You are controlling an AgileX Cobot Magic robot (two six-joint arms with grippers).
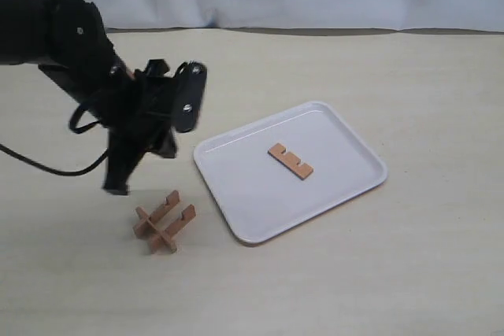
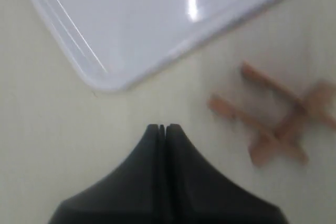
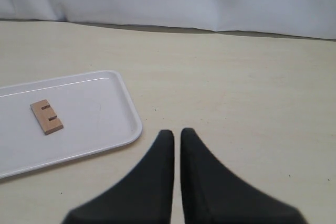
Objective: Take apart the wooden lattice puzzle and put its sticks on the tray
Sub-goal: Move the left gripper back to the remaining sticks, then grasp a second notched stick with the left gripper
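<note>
The tray lies on the worktop and holds one stick, lying flat near its middle with the two notches along one edge plainly showing. The puzzle sits on the worktop just beside the tray's near left corner, not touching it. It is a partial lattice, seemingly two parallel reddish-brown sticks on edge crossed by a third. The left end effector hangs above the worktop near the puzzle, clear of it, fingers clenched together on nothing. The right end effector hovers beside the tray's other side, fingers nearly together and empty.
</note>
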